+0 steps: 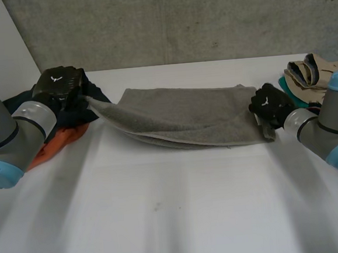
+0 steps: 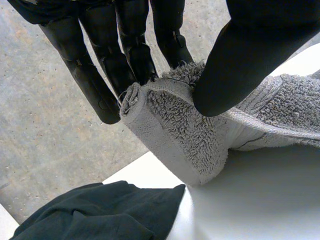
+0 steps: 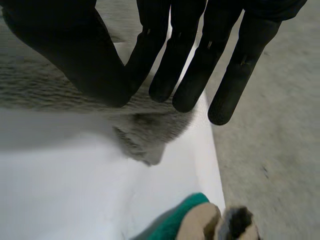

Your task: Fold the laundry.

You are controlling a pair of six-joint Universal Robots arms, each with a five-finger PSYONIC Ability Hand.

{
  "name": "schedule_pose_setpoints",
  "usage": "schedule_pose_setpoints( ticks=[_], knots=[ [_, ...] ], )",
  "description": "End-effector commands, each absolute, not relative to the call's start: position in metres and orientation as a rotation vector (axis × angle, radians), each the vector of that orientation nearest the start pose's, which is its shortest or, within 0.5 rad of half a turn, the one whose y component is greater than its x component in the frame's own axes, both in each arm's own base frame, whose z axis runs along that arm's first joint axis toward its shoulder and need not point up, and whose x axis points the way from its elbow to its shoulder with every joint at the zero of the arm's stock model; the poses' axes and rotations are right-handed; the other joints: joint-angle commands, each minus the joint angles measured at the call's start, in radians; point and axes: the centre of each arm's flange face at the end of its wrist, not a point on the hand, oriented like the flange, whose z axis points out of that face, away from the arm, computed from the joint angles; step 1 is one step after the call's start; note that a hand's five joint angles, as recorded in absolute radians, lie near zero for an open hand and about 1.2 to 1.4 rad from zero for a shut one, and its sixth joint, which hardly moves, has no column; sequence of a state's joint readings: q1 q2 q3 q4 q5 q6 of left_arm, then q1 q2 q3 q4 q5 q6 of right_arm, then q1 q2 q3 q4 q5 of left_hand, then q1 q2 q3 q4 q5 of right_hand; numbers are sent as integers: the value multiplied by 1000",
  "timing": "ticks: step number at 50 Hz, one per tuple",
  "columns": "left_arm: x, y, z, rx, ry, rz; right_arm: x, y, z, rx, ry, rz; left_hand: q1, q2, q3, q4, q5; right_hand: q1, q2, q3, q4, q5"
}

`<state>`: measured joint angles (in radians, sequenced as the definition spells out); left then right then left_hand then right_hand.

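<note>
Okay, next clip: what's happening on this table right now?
The robot holds a grey towel stretched between both hands over the white table. The left hand pinches one end, raised beside a dark garment and an orange garment. The right hand pinches the opposite end, near a beige and teal pile. The towel looks doubled lengthwise.

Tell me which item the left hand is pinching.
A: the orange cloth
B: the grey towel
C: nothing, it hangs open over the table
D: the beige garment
B: in the left wrist view the left hand clamps one end of the grey towel between its thumb and its fingers.
</note>
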<state>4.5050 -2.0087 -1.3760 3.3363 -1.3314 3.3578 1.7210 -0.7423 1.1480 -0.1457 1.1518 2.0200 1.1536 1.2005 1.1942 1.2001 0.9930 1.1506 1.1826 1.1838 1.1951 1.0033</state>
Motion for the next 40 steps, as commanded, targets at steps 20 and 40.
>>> schedule_pose_setpoints(
  ticks=[20, 40],
  knots=[
    [-228, -347, 249, 878, 2250, -2148, 196, -379, 167, -2011, 1801, -1860, 243, 196, 202, 196, 229, -553, -585, -587, -598, -581],
    [-228, -353, 247, 820, 2286, -2154, 220, -390, 126, -2190, 1621, -1793, 243, 196, 202, 196, 229, -468, -500, -501, -513, -495]
  ],
)
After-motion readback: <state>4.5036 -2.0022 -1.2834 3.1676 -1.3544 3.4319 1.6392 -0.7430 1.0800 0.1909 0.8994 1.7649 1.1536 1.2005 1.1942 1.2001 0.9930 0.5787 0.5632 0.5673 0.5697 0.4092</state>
